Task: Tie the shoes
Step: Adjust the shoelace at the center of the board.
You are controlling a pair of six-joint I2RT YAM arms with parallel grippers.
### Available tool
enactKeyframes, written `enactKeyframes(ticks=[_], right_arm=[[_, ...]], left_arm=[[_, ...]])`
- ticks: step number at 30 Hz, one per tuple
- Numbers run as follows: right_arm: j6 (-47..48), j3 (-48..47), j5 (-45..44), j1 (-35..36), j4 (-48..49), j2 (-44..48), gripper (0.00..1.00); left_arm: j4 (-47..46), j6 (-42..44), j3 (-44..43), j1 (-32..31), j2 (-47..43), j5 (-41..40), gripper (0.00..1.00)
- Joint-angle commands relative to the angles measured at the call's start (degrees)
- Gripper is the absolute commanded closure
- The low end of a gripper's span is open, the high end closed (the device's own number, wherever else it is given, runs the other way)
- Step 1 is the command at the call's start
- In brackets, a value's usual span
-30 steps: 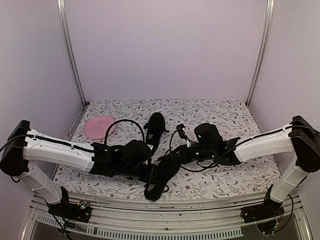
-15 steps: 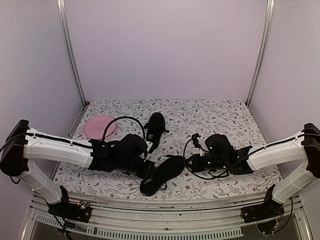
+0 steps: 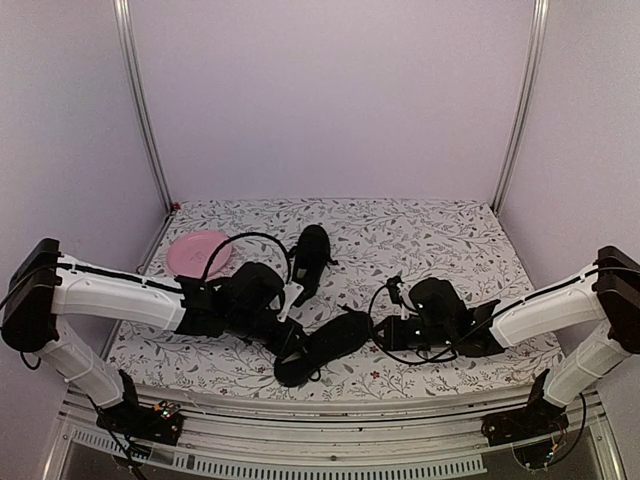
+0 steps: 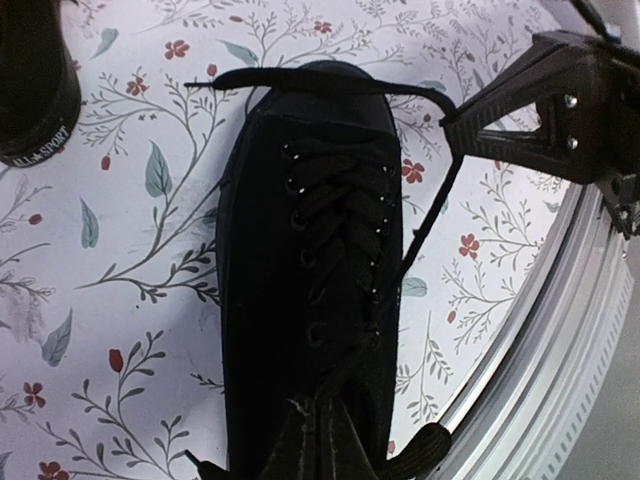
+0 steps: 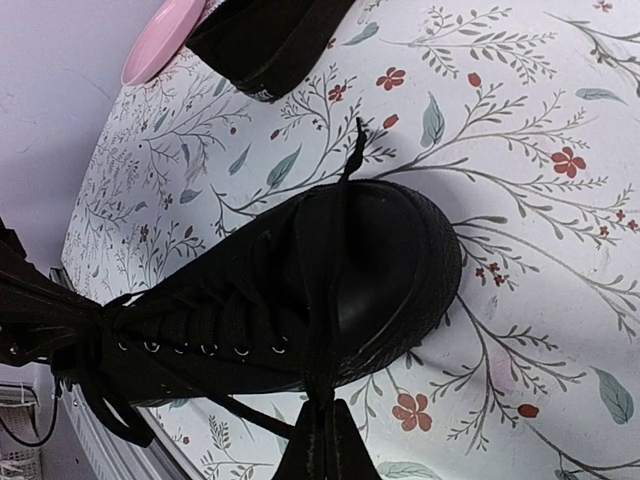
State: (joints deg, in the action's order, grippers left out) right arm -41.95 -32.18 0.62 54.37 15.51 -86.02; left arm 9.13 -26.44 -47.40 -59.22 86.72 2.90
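1. A round pink plate (image 3: 197,253) lies at the far left of the floral-print desk (image 3: 450,230).
2. The left hand (image 4: 315,410) sits low over the heel-end opening of the near black flat shoe (image 3: 325,345). Its fingers are pressed narrow together, apparently on a strand of the thin black lace (image 4: 432,218).
3. This shoe lies close to the desk's near edge, between the two hands, with its toe pointing right and slightly far.
4. The far black flat shoe (image 3: 310,258) lies apart beyond it, just right of the plate, with neither hand on it.
5. The right hand (image 5: 322,405) sits just right of the near shoe's toe. Its fingers are pinched tight on another lace strand, which runs across the toe cap.
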Motion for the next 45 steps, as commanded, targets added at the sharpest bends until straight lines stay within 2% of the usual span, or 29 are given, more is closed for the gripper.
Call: enactKeyframes(ticks=[1,8,15,20,26,30,32,33,36,38,41,45], right_arm=[[-1.27,2.04,-4.94,-0.78,-3.38,-1.79,0.98],[-1.19,0.51,-2.64,-0.92,0.66,-6.63,0.98],[-0.03,-2.97,-2.65,-2.70,4.42,-12.50,0.98],[2.41,-6.41,-0.91,-6.12,5.82,-13.97,0.98],[6.14,-8.43,-0.64,-8.12,4.56,-13.30,0.98],[6.57,-7.99,0.44,-8.31,4.60,-13.56,0.98],[6.22,-7.60,0.96,-8.31,4.81,-13.66,0.98],[5.95,-7.37,1.22,-8.24,5.02,-13.76,0.98],[5.51,-7.19,2.18,-8.26,5.61,-13.83,0.98],[5.65,-7.24,2.55,-8.24,5.80,-13.88,0.98],[6.06,-7.72,3.11,-8.26,5.97,-14.42,0.98],[6.58,-8.66,3.92,-8.25,6.05,-14.95,0.98]], left_arm=[[-2.58,5.32,3.98,3.16,1.27,3.91,1.00],[-16.86,4.65,7.42,3.41,7.09,19.16,1.00],[-26.48,-0.61,5.72,1.76,10.14,22.11,1.00],[-25.99,-1.44,3.19,2.01,9.08,19.24,1.00],[-13.90,6.36,2.06,5.13,3.64,11.97,1.00],[-6.81,8.25,1.17,5.15,1.86,3.77,0.84],[-6.90,7.51,2.80,5.18,1.29,3.57,0.77],[-8.58,7.00,4.26,5.17,0.67,4.81,0.74],[-17.07,4.73,9.81,5.24,-1.96,9.97,0.55],[-22.61,4.20,12.81,5.23,-2.97,14.10,0.47],[-27.54,4.79,15.36,5.21,-2.79,15.59,0.43],[-27.44,9.67,14.67,5.17,-0.28,10.69,0.42]])
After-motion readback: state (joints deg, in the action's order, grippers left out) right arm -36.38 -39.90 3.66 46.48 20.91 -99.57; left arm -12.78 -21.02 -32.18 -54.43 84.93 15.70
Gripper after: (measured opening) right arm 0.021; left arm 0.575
